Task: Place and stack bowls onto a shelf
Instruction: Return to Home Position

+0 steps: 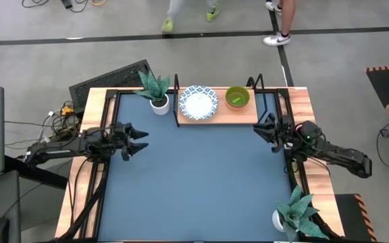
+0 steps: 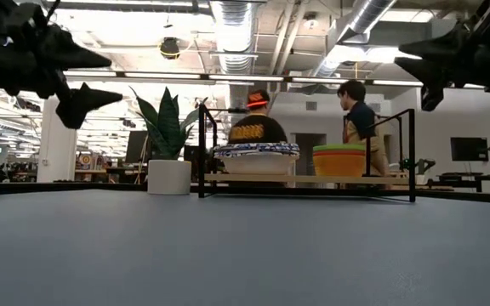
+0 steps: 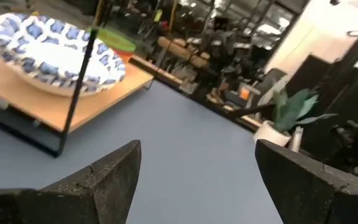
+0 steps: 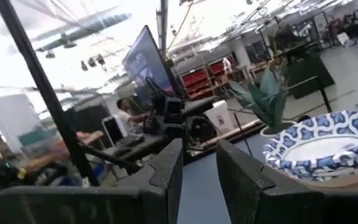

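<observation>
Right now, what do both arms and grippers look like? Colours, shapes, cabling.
Left arm and right arm: black, jointed segments. Left gripper and right gripper each end in two dark pointed fingers; close up, the left fingers are wedge-shaped with a rough, grainy surface. Black cables loop beside the left arm. What looks like a small green glint sits near the right wrist. No markings visible.

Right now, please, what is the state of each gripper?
Left gripper: jaws wide open, holding nothing.
Right gripper: jaws slightly open, holding nothing.
</observation>
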